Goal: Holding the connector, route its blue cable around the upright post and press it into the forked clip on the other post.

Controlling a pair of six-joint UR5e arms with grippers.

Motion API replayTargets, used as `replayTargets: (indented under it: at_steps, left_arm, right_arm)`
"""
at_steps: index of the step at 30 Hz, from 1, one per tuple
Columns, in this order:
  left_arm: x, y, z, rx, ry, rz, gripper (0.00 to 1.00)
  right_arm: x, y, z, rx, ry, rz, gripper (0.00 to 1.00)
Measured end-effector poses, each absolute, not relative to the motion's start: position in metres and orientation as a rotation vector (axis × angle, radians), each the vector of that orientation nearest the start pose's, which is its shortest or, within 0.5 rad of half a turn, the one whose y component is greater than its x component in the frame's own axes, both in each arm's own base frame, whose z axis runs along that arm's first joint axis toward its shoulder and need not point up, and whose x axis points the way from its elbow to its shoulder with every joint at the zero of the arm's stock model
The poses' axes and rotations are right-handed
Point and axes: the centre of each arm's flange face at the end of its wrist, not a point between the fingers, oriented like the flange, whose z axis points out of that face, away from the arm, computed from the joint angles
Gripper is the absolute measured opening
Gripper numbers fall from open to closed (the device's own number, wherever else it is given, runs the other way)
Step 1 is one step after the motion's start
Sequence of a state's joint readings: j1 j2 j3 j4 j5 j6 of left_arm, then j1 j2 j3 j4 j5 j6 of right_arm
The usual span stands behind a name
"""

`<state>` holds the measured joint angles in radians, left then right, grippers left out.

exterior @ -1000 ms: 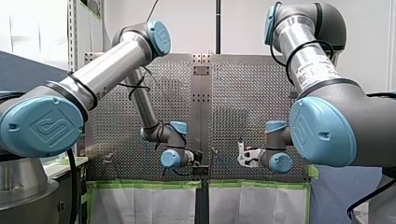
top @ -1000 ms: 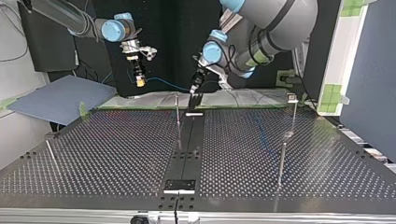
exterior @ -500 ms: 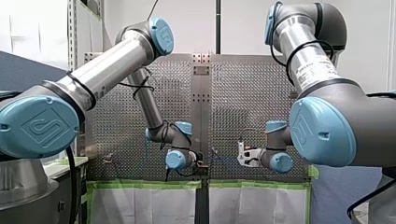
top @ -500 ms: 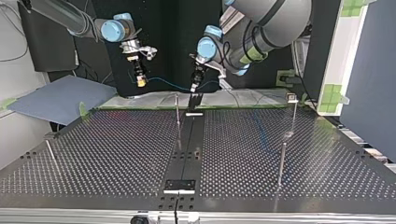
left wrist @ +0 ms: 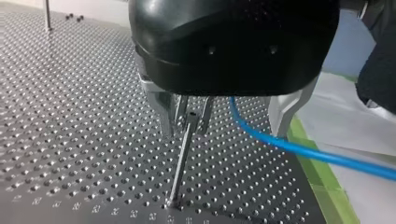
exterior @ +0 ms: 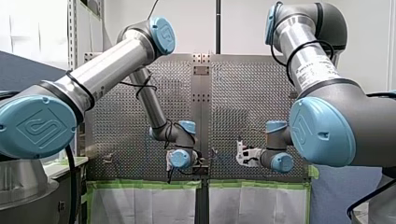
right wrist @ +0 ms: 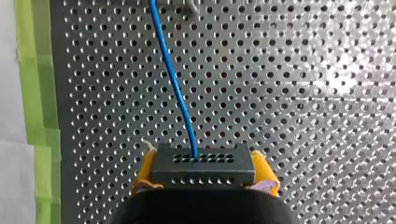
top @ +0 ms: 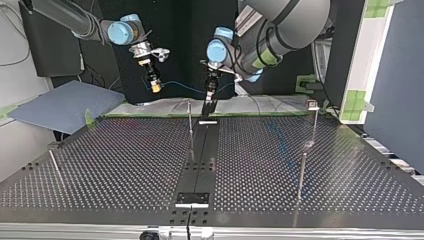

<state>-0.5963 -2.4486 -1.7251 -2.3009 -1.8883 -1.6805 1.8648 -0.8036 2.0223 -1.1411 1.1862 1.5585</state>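
Note:
A dark grey connector [right wrist: 203, 165] sits between the yellow pads of my right gripper [right wrist: 204, 179], which is shut on it. Its blue cable [right wrist: 175, 84] runs ahead over the perforated plate. In the top view my right gripper [top: 155, 86] hangs at the back left, and the cable [top: 181, 88] spans across to my left gripper [top: 210, 94]. My left gripper [left wrist: 224, 134] stands open, its metal fingers [left wrist: 164, 112] wide apart. The cable [left wrist: 299, 149] passes loosely between them, right beside the forked clip [left wrist: 191, 114] on top of its thin post [left wrist: 179, 168].
Further thin posts stand on the perforated table [top: 125, 165]: one at the top view's right back [top: 314, 120], one nearer [top: 301, 175], one leaning at the left [top: 55, 166]. A dark centre rail [top: 200, 160] runs down the table. Green tape [right wrist: 39, 102] edges the plate.
My left gripper has shifted toward the top view's left, over the clip post. My right gripper has tilted and carried the connector slightly toward the left gripper.

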Motion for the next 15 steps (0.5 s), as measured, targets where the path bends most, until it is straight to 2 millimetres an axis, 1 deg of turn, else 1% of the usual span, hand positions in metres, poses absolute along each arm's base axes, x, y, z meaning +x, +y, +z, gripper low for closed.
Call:
replayTargets:
  at_steps: [6, 10, 15]
  left_arm:
    - [0.44, -0.426, -0.017, 0.143, 1.75, -0.254, 1.0]
    - [0.44, -0.433, -0.015, 0.119, 1.754, -0.282, 1.0]
    - [0.439, -0.444, -0.026, 0.096, 1.783, -0.304, 1.0]
  right_arm:
    - [0.314, -0.442, -0.006, 1.77, -0.847, 1.67, 0.0]
    - [0.314, -0.442, -0.005, 1.771, -0.849, 1.676, 0.0]
    - [0.315, -0.442, -0.005, 1.774, -0.847, 1.682, 0.0]
